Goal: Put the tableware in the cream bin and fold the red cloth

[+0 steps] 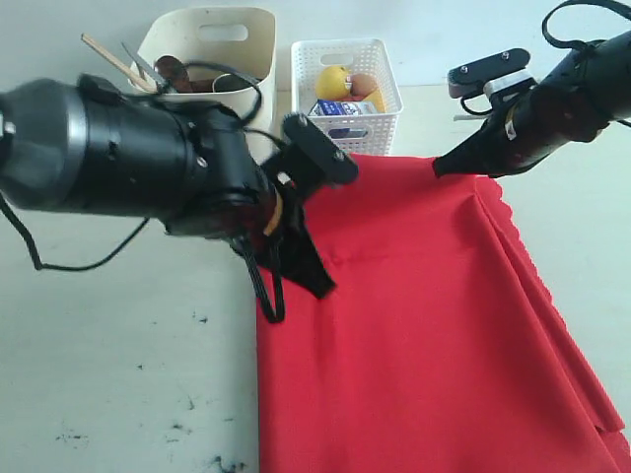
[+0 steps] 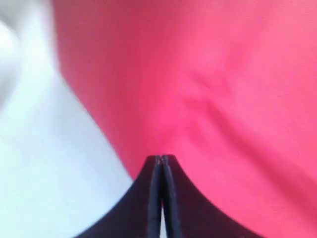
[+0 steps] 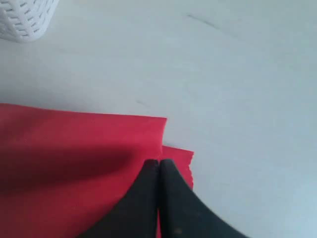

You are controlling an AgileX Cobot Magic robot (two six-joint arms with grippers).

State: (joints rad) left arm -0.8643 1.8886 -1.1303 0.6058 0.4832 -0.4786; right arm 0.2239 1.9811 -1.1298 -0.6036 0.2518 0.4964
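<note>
left gripper [image 2: 161, 159]: black jaws clenched flat together; tips hang over the red cloth [image 2: 223, 74] near its left border, just below the centre of the exterior view; the blurred wrist view does not show whether fabric is pinched between them
right gripper [image 3: 159, 162]: jaws likewise pressed shut; tips sit at the cloth's far right corner, upper right of centre in the exterior view; a grip on the fabric cannot be confirmed
left arm [image 1: 108, 153]: large and dark, close to the camera; fills the upper left and centre of the exterior view, wrist angled down to the right
right arm [image 1: 562, 99]: enters at the upper right of the exterior view and slants down to the left
red cloth: spread on the table, filling the lower right half of the exterior view; several stacked edges run along its right side; in the right wrist view an upper layer's corner stops short of a lower layer's scalloped edge
cream bin [image 1: 187, 44]: upright at the top of the exterior view, left of centre, partly behind the left arm
tableware: two chopsticks [image 1: 111, 59] and a grey knife [image 1: 145, 67] project over the bin's left rim; a dark wooden spoon [image 1: 175, 71] and other dark pieces lie inside, partly hidden by a cable
white lattice basket [image 1: 347, 126]: just right of the bin; its near wall meets the cloth's upper edge in the picture; holds a lemon [image 1: 333, 81], an egg [image 1: 364, 84] and a blue-white carton [image 1: 343, 108]
table [image 1: 118, 374]: pale, with dark scuffs at the lower left
</note>
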